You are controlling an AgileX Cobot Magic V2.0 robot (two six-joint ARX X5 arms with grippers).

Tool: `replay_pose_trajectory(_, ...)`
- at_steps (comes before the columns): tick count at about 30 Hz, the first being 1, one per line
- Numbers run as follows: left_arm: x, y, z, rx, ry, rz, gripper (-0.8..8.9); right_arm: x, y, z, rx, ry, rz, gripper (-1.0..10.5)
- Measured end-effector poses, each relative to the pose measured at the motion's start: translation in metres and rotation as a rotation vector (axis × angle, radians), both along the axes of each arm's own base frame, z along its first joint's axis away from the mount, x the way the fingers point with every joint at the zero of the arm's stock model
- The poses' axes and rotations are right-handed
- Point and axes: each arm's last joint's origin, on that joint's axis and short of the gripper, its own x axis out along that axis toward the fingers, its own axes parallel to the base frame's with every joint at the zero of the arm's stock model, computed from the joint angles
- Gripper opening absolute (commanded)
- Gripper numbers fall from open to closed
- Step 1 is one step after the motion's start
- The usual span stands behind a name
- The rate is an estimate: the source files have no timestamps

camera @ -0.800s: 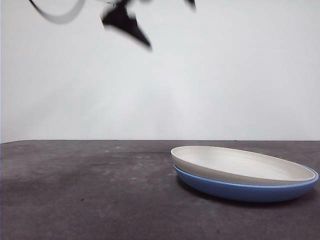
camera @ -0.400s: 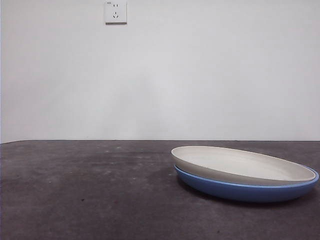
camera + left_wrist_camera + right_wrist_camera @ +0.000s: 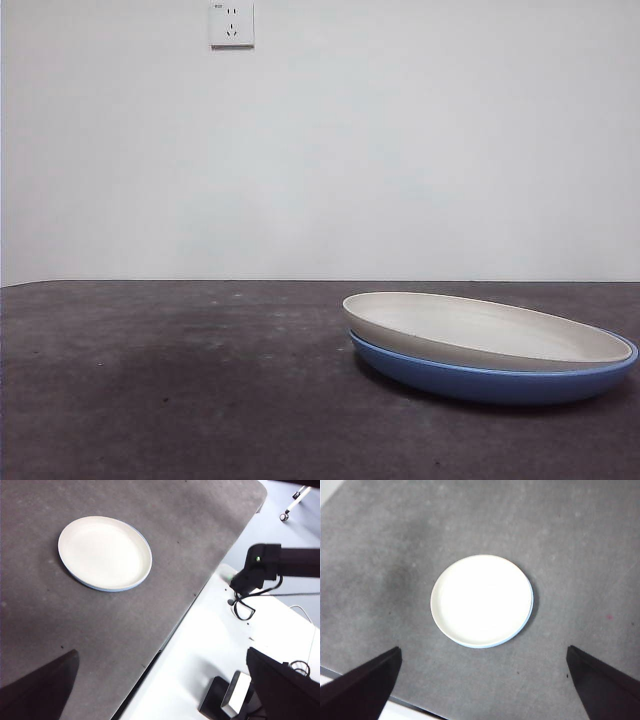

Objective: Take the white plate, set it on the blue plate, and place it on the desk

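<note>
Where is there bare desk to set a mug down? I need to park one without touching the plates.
The desk is bare across the whole stretch beside the stack in the front view, from the plates to the far side edge. The only occupied spot is where the white plate sits nested on the blue plate. Both grippers are raised with jaws open, neither near the plates.

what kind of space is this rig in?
Probably a lab or test room: bare white wall with a socket, a dark desk holding only stacked plates, and a wheeled stand's caster.
</note>
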Motion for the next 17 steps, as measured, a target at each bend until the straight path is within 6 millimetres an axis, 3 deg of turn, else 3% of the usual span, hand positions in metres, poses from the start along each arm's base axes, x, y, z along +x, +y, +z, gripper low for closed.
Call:
replay_pose_trajectory(9,-0.043,0.030,-0.013,-0.077,-0.114,-0.001,5.94,0.036,0.008,-0.005,-0.003,0.135,0.026,5.1)
replay_pose_trajectory(17,-0.047,0.033,-0.021,-0.079,-0.116,-0.001,5.94,0.101,0.021,-0.031,-0.042,0.342,0.093,5.1)
